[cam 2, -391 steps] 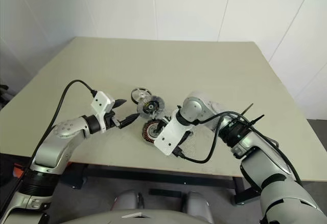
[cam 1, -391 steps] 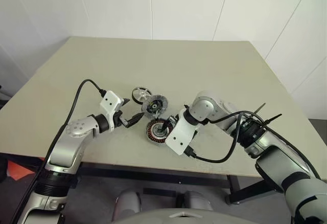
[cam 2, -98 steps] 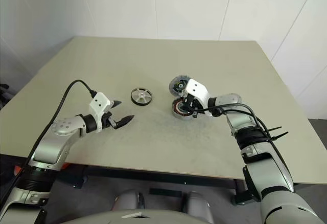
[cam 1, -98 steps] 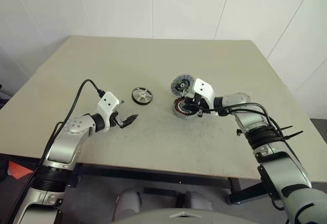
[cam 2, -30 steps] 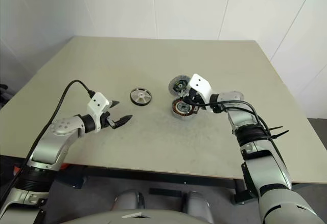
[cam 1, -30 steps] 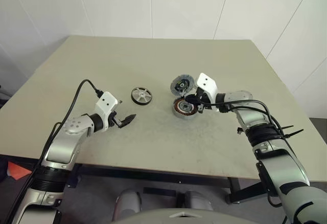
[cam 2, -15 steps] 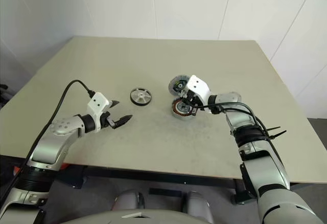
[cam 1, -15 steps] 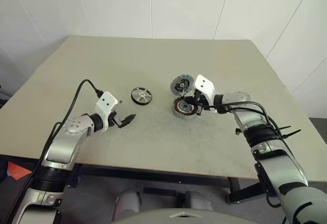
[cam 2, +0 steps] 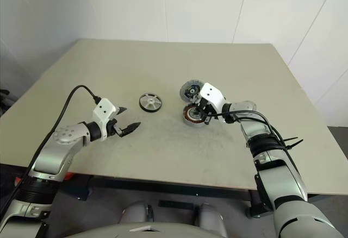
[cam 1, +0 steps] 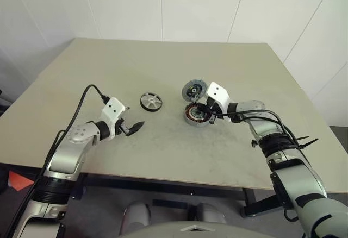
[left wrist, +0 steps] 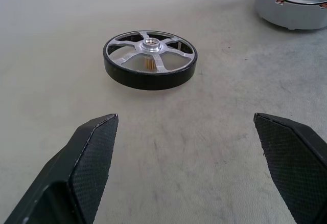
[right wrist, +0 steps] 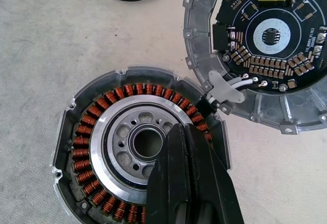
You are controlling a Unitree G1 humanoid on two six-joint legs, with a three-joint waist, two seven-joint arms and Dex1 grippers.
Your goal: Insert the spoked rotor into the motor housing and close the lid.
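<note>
The spoked rotor (cam 1: 151, 101) lies flat on the table (cam 1: 163, 64), hub axis upright, well apart from the motor housing (cam 1: 196, 114) on its left side, and the left gripper (cam 1: 134, 126) is the nearer one, jaws spread wide and aimed straight at the rotor just ahead of it. The right gripper (right wrist: 189, 170) sits pinched shut, holding nothing, with its tips over the housing's silver hub. From the head the lid (cam 1: 193, 90) reads as a small disc just behind the housing, whereas the right wrist view shows its circuit-board face turned up, wires running to the housing's edge.
</note>
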